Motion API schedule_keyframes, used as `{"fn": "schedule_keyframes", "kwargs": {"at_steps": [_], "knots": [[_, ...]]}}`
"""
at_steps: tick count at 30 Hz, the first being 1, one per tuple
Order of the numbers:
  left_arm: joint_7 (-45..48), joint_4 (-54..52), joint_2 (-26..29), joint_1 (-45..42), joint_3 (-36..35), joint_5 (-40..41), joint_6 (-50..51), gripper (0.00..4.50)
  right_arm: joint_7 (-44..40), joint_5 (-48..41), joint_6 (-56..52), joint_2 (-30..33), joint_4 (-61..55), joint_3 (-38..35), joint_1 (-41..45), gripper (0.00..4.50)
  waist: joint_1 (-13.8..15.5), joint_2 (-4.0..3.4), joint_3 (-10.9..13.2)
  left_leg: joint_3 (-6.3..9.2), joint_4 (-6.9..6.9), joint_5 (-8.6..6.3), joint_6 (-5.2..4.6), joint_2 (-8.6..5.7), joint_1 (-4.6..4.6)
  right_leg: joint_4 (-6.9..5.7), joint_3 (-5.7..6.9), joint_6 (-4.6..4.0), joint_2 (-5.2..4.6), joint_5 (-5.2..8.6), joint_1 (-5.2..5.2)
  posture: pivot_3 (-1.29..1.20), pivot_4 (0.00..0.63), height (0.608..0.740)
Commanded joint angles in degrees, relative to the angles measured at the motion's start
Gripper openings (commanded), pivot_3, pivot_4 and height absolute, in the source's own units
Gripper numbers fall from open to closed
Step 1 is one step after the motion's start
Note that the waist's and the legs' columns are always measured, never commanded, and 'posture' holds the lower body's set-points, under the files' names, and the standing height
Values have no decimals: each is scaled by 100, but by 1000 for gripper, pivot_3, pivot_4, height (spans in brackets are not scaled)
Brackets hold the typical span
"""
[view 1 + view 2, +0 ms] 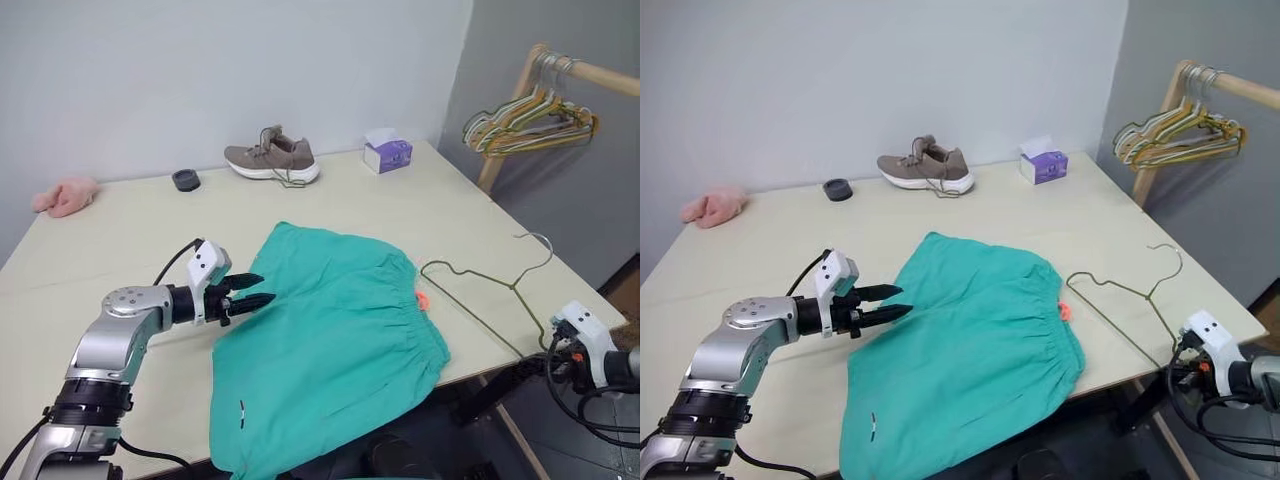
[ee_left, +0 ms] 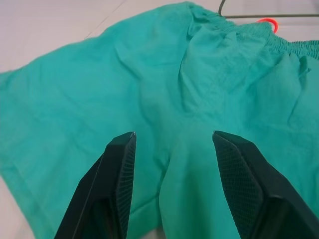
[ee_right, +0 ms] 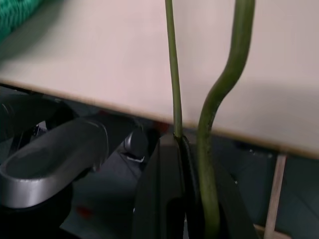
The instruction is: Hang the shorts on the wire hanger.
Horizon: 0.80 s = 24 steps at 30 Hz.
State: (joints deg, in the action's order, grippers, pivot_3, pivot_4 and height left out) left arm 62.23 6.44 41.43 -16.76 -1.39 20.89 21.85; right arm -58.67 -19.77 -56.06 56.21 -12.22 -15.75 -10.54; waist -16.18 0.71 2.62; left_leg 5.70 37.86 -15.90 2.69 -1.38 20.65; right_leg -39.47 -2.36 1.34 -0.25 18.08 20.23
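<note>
Closest to the head camera: shorts (image 1: 325,350), spread flat on the surface (image 1: 120,240), hem end hanging a little over the near edge, gathered waistband turned toward the robot's right with the orange-red tag (image 1: 422,299) at that side. Long axis running from the near-left corner up toward the far right.

Left claw (image 1: 251,291) at the shorts' left edge, pointing across them toward the right, released, black fingers (image 2: 117,184) spread with teal cloth lying between and beneath them; not yet pinched on anything.

Wire hanger (image 1: 480,290) lying on the surface just right of the waistband, silvery hook toward the far edge, long bottom wire slanting down to the near-right corner and reaching past the surface's edge. Right claw (image 3: 192,199) off that corner, about at the surface's level, clenched on the hanger's thin wire where its corner bends.

Judged key relation: waistband facing the hanger, a narrow bare strip between them, so hanger to the right of the shorts and shorts to the right of the left claw. Left arm nearer the cloth, right arm already holding the wire. Probably a matter of lifting an edge of the shorts and bringing the wire through or under.
</note>
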Motion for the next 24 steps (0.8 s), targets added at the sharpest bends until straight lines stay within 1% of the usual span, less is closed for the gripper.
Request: {"fn": "schedule_keyframes", "kwargs": {"at_steps": [1, 5, 12, 17, 24], "knots": [[69, -7, 2, -166, 23, -56, -137, 2581, -96, -166, 35, 221, -240, -205, -80, 0, -64, 0, 0, -2, 0, 0, 0, 1, -1, 0, -2, 0, 0, 0, 0, -391, 0, 740], [88, 34, -53, -199, 39, -100, -170, 2581, -68, -265, 100, 249, -344, -30, 84, 0, -179, 4, 2, -2, -1, 0, 0, 1, 0, 4, -2, 2, 1, -1, -1, -391, 0, 740], [87, 89, -88, -154, 66, -175, -277, 2581, -101, -251, 231, 288, -374, 719, 817, 0, -293, 5, 3, -3, -1, 0, 0, 2, 3, 14, -4, 10, 1, -5, -1, -383, 0, 740], [54, 77, -74, -81, 0, -192, -303, 2581, -121, -310, 232, 265, -408, 1053, 1341, 0, -276, 4, 3, 1, -2, -2, -3, 2, 8, 25, -2, 13, 1, -7, 0, -368, 0, 740], [-106, 121, -39, 34, -107, -238, -361, 2581, -212, -359, 327, 295, -661, 1323, 1726, 0, -225, 4, 3, 2, -3, -9, -16, 2, 16, 42, -3, 15, -1, -8, 1, -361, 0, 740]]}}
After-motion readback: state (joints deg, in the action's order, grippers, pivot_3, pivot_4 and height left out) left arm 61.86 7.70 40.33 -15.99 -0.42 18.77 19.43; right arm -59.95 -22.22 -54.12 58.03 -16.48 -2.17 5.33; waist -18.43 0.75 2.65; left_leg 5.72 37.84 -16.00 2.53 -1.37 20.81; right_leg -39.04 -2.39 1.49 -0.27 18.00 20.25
